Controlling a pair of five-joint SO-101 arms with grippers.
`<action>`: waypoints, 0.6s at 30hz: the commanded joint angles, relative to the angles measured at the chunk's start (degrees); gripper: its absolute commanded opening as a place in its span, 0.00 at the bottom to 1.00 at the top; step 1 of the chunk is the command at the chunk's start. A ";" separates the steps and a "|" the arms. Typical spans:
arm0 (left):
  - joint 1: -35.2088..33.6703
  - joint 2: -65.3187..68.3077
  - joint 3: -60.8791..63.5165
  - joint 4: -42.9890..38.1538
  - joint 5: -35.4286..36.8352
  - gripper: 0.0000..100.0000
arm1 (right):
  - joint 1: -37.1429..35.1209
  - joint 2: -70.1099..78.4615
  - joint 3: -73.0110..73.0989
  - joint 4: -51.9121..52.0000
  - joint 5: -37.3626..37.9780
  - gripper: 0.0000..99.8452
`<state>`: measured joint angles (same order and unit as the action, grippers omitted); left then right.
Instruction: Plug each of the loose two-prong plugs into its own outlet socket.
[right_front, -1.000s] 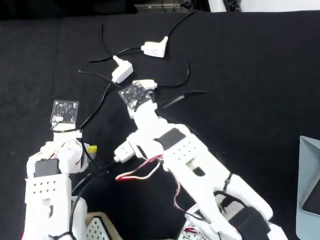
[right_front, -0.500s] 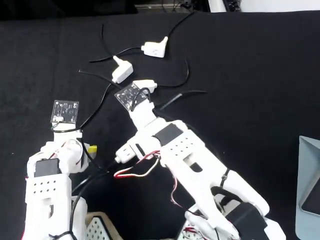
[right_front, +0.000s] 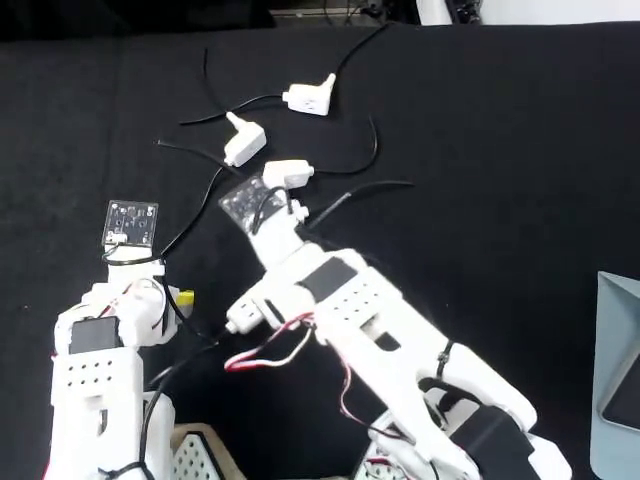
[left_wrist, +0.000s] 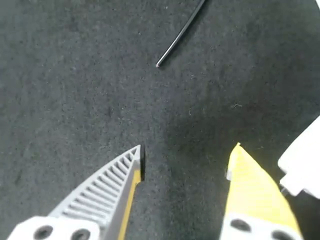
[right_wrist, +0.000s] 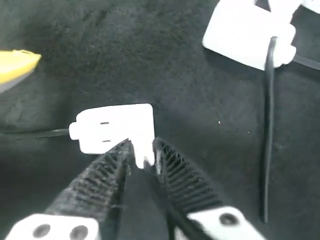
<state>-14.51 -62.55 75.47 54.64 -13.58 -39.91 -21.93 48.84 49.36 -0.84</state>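
Clearly the right gripper (right_wrist: 143, 148) is clamped on the small white plug at the near edge of the white outlet socket (right_wrist: 115, 127). The socket lies on the black surface (right_front: 480, 150), its long axis crosswise to the fingers and its slots facing up. What looks like a loose plug (right_front: 243, 140) lies just beyond. The left gripper (left_wrist: 187, 150), fingers apart, hangs well away, so the right arm is nearer.

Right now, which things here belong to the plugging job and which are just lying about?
Job: slotted socket; small white plug, pinched by the right pincer; nearer white connector; farther white connector; black cords; open left pincer.
Lying about: grey bin at the table edge; perforated board.
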 joint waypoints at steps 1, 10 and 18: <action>-0.48 -0.70 -0.40 -1.23 0.26 0.28 | -2.55 0.40 2.59 -3.16 0.18 0.01; -0.48 -0.70 -0.31 -1.23 0.26 0.28 | -2.55 10.33 1.80 -5.80 0.26 0.01; -0.48 -0.70 -0.31 -1.23 0.26 0.28 | -0.79 14.11 -3.91 -6.86 0.35 0.01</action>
<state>-14.51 -62.55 75.47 54.64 -13.58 -41.32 -9.98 47.69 42.86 -0.75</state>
